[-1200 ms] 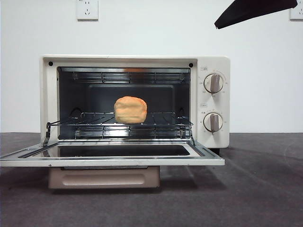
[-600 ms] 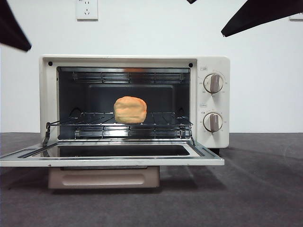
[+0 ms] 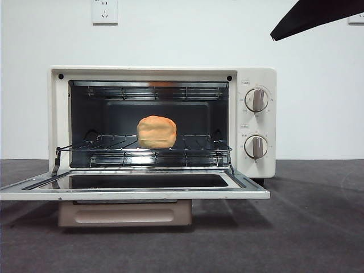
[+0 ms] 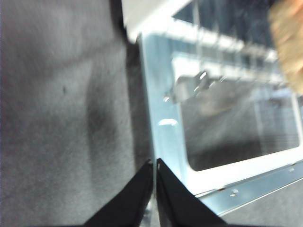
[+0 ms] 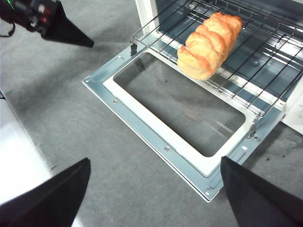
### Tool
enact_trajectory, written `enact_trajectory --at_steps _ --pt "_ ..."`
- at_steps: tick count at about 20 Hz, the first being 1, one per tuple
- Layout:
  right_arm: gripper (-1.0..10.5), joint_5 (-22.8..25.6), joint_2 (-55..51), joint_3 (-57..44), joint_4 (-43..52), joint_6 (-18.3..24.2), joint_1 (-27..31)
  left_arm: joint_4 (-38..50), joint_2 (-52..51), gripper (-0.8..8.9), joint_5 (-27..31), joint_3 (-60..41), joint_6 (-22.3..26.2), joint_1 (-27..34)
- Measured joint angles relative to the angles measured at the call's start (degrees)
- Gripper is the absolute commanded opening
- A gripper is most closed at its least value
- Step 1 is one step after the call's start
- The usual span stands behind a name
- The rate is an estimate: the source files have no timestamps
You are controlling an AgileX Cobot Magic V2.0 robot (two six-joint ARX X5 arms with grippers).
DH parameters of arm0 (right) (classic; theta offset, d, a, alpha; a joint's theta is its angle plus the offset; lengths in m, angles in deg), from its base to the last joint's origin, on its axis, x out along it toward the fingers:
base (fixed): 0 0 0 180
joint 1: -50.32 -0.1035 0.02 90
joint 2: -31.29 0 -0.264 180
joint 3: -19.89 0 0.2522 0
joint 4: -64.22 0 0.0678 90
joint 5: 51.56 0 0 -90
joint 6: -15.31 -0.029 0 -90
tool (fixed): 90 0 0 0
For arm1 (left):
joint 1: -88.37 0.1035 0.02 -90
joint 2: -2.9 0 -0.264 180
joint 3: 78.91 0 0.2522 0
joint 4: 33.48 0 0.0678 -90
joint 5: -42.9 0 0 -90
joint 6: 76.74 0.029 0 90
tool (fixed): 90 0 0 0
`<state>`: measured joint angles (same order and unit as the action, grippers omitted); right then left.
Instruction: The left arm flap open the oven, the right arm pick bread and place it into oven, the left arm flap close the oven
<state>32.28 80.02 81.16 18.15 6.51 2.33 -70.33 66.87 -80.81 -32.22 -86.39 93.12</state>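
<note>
A dark grey, felt-like table (image 3: 307, 227) runs back to a plain white wall (image 3: 187, 34) — where a white wall socket (image 3: 104, 11) sits high up, a second (image 3: 356, 16) partly visible.

Front view: low, near table height, looking level and close into the cream-white boxy toaster oven (image 3: 162, 122), its glass-windowed metal door (image 3: 134, 186) folded flat toward the lens.

Right wrist view: high above, looking steeply down past the widely parted jaws of the right gripper (image 5: 156, 198) onto that door (image 5: 180, 120) and the lumpy golden-orange loaf (image 5: 208, 45).

Left wrist view: close and blurred, just above the door's side edge (image 4: 163, 137), with the left gripper (image 4: 155, 163) pressed together beside it.

All three views share the door.
</note>
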Motion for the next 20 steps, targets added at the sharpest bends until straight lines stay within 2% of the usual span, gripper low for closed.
enact_trajectory --at_steps 10,20 --pt "4.3 0.1 0.0 0.0 0.0 0.0 0.0 8.7 13.1 0.14 -0.1 0.0 0.3 0.0" --pt "4.3 0.1 0.0 0.0 0.0 0.0 0.0 12.1 18.1 0.14 -0.6 0.0 0.3 -3.9"
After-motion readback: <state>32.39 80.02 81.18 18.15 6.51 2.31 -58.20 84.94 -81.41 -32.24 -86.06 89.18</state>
